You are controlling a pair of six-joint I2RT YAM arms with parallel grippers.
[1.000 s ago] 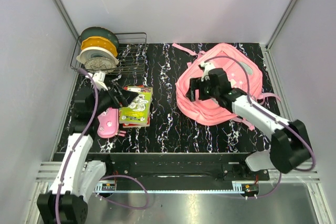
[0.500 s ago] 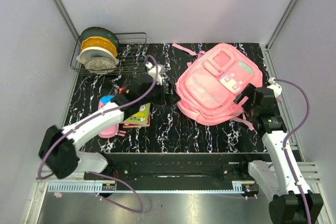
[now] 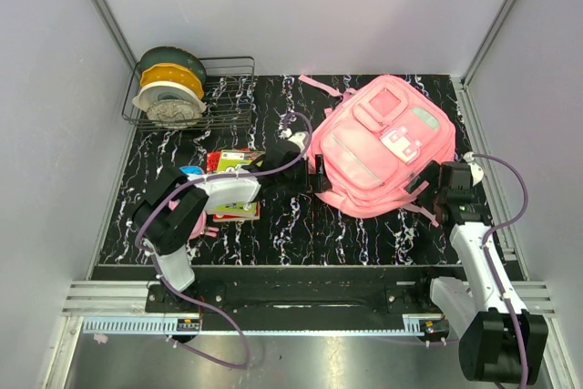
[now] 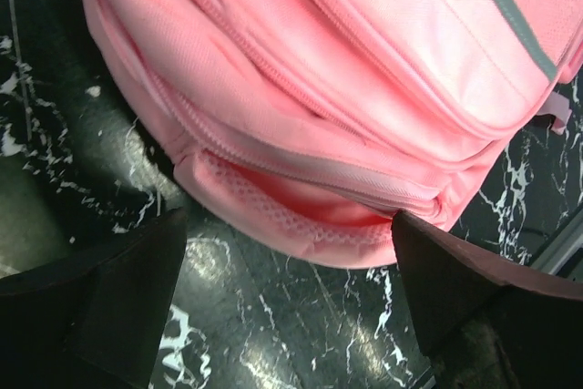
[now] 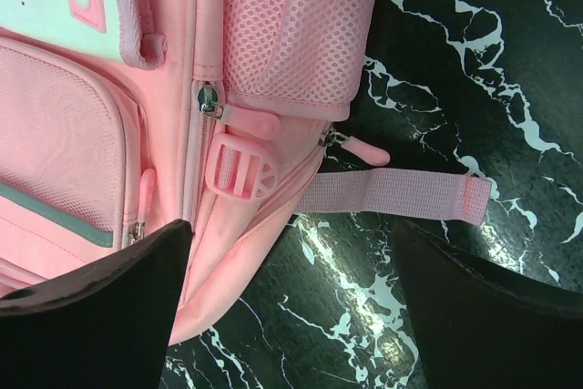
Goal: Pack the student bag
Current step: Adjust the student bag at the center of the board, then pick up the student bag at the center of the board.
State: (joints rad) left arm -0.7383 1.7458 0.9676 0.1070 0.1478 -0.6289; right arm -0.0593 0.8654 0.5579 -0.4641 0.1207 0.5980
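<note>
Gapes wide, empty, at nine o'clock of the student bag (image 3: 383, 148) — the left gripper (image 4: 291, 289). Stands equally spread at four o'clock, by buckle (image 5: 239, 168) and strap (image 5: 392, 196) — the right gripper (image 5: 291, 289).

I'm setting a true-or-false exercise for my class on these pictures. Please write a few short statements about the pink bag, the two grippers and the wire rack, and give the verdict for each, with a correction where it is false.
1. The student bag lies on the right arm's side of the table. True.
2. The left gripper is shut on a bag strap. False: it is open and holds nothing, facing the bag's edge.
3. The dishes sit in the wire rack at the far left corner. True.
4. The right gripper holds the booklets. False: it is open and empty beside the bag, and the booklets lie across the table.
</note>
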